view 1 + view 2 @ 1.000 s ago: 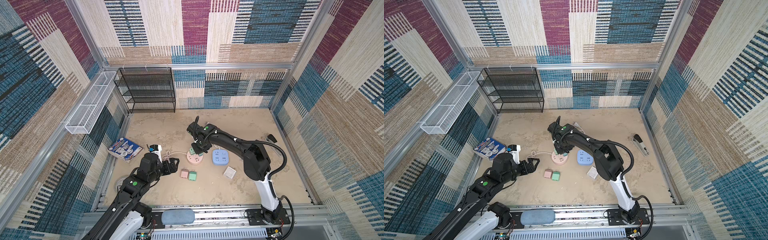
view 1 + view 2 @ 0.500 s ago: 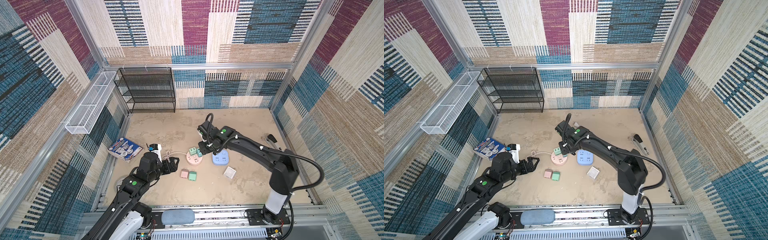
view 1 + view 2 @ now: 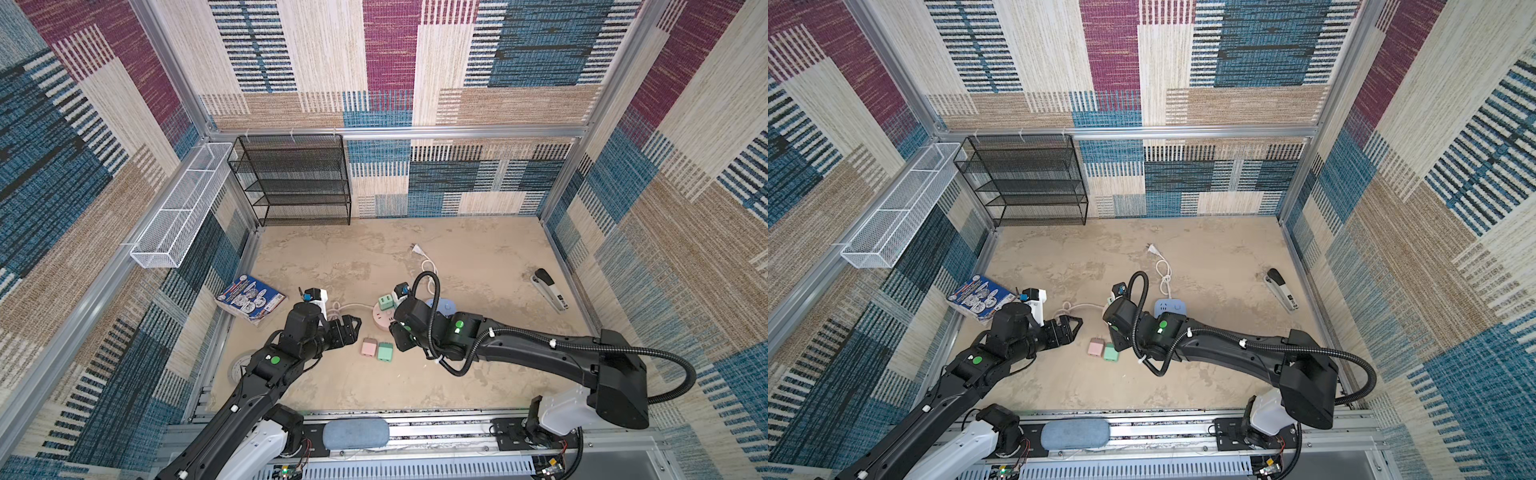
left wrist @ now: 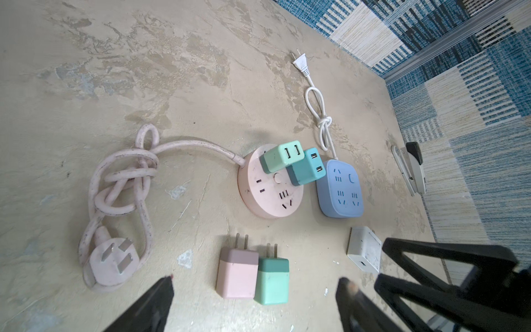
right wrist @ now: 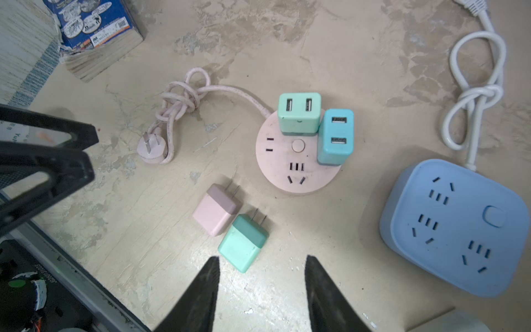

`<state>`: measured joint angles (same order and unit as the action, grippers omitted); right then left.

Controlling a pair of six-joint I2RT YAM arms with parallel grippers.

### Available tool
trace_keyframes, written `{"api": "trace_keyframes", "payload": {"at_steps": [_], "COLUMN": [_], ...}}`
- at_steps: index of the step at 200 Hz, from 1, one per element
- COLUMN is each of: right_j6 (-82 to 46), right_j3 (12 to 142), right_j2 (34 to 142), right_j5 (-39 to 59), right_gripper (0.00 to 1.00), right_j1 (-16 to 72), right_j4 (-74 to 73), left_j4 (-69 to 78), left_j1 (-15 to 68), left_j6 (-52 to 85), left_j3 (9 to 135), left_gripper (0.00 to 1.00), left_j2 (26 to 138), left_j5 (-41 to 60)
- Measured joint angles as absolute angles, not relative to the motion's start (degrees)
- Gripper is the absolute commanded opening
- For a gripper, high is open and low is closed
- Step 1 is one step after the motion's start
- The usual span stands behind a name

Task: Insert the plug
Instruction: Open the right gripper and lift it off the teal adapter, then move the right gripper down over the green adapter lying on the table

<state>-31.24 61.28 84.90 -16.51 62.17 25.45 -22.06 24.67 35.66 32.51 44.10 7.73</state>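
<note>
The tabletop (image 3: 332,257) bears a pink socket (image 5: 275,161), blue socket (image 5: 459,230), pink charger (image 5: 215,212), green charger (image 5: 242,247), book (image 3: 249,297), stapler (image 3: 548,289).

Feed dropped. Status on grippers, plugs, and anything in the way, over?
Left gripper open, empty. Right gripper open, empty, beside loose green adapter. Pink strip holds mint adapter and teal adapter; two sockets free. Loose pink adapter lies near it.
</note>
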Motion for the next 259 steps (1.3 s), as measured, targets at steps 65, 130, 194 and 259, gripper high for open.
{"api": "trace_keyframes", "payload": {"at_steps": [65,130,194,259], "right_j6": [-33.12,-35.99,-37.1,-37.91], "right_j3": [55.53,61.8,64.49,64.51], "right_j2": [81.84,91.31,98.02,101.6], "right_j5": [-9.65,-10.81,-11.79,-11.53], "right_gripper": [1.0,1.0,0.85,0.74], "right_j1": [62.17,63.29,64.16,64.25], "right_j4": [16.01,21.02,24.49,25.02], "left_j4": [-21.21,-21.28,-21.37,-21.37], "left_j1": [24.67,24.67,24.67,24.67], "left_j6": [36.32,36.27,36.25,36.25], "left_j3": [30.5,30.57,30.57,30.52], "left_gripper": [0.92,0.92,0.91,0.91], "left_j2": [43.05,42.81,43.11,43.16], "left_j5": [7.94,7.92,7.9,7.9]}}
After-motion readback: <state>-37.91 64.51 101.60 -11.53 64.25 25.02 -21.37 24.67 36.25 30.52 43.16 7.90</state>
